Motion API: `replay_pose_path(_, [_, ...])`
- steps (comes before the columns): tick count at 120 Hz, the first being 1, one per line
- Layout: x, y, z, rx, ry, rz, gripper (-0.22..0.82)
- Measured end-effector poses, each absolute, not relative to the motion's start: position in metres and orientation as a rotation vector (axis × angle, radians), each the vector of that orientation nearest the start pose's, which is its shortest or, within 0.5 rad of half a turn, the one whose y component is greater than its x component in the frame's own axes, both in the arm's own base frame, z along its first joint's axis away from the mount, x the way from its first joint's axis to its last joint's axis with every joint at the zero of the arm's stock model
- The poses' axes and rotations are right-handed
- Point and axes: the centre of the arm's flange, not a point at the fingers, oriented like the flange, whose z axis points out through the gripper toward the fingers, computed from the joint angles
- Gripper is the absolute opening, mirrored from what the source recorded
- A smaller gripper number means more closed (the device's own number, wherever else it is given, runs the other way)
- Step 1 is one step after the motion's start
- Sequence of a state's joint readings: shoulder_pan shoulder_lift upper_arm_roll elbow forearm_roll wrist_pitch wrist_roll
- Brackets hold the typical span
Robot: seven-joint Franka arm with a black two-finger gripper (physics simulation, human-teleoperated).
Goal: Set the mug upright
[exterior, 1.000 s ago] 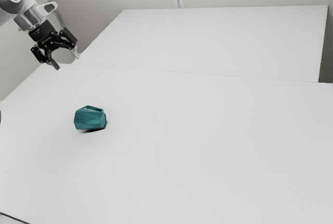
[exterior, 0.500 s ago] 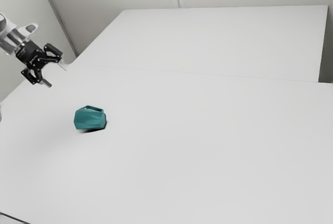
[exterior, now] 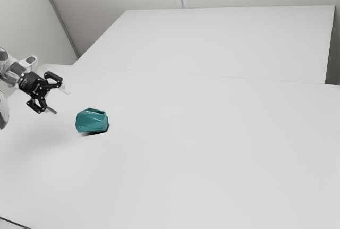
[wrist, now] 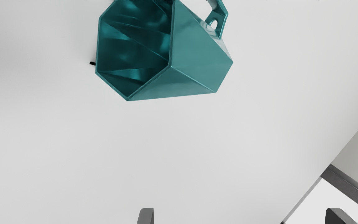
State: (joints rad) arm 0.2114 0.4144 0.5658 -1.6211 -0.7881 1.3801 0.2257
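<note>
Mug (exterior: 91, 121) and all, we have a teal, faceted thing lying on its side on the white table (exterior: 212, 154). We hold our gripper (exterior: 59, 101) above the table, near the mug and toward the exterior view's left, its fingers (wrist: 146, 217) spread well apart (nothing between them). In the wrist view we see into the mug's hollow, with part of its handle (wrist: 223, 18) showing too.

White-and-grey arm (exterior: 14, 71), black angular tool (exterior: 60, 101), grey fingertips (wrist: 146, 217)
</note>
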Motion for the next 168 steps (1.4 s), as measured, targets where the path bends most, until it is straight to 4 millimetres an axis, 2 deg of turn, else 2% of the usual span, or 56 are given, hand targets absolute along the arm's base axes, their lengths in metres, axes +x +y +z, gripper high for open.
replay_pose_path(26, [0.517,0.334,0.368,2.178,0.752,-0.253,0.60])
replay_pose_path(59, [0.511,0.354,0.345,2.119,0.714,-0.179,0.60])
replay_pose_path(83, [0.529,0.354,0.315,2.114,0.651,-0.184,0.60])
replay_pose_path(100, [0.531,0.361,0.311,2.117,0.633,-0.164,0.60])
replay_pose_path(123, [0.536,0.372,0.316,2.144,0.607,-0.129,0.60])
replay_pose_path(140, [0.548,0.368,0.308,2.152,0.568,-0.130,0.60])
replay_pose_path(168, [0.548,0.368,0.294,2.140,0.557,-0.137,0.60])
